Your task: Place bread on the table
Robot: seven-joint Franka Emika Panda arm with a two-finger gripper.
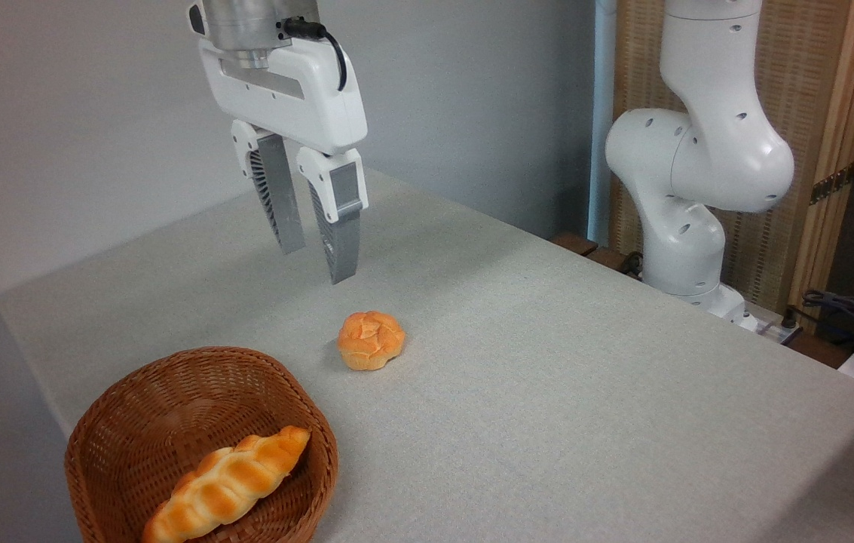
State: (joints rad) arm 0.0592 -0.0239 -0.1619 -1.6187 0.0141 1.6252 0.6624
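The bread [371, 340], a small round golden-orange bun with a knotted top, rests by itself on the grey-beige cloth of the table [547, 392]. My gripper [317, 262] hangs well above it and a little to the left, open, with nothing between its grey fingers [341, 234]. No part of the gripper touches the bun.
A brown wicker basket [133, 392] stands at the front left and holds a long braided loaf [224, 483]. The arm's white base [687, 226] rises at the back right beside a wooden screen. Cables [849, 313] lie off the table's right edge.
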